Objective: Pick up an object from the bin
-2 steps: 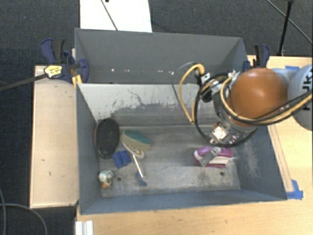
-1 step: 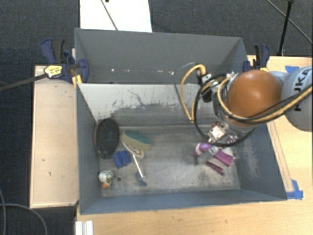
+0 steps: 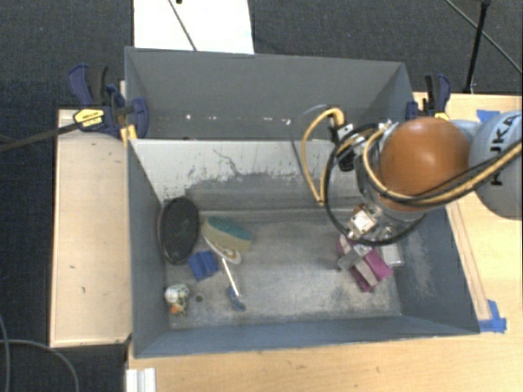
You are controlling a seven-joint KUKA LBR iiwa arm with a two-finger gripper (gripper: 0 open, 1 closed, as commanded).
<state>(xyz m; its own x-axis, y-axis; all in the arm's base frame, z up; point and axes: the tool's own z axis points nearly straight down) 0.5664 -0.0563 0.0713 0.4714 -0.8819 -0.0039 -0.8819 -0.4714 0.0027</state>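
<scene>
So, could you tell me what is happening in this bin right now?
The arm's hand is low in the right side of the bin, right at a purple block on the floor there. Whether it grips the block I cannot tell. A dark oval disc, a teal sponge and a blue piece lie apart at the left.

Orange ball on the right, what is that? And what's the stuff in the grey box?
It is a cover on the wrist of a robot arm. One camera looks down into a grey metal bin. The arm reaches in from the right, and its gripper is low over a purple block on the right of the floor; I cannot tell whether it holds it. On the left lie a dark oval thing, a teal and cream sponge, a blue piece and a white stick.
</scene>
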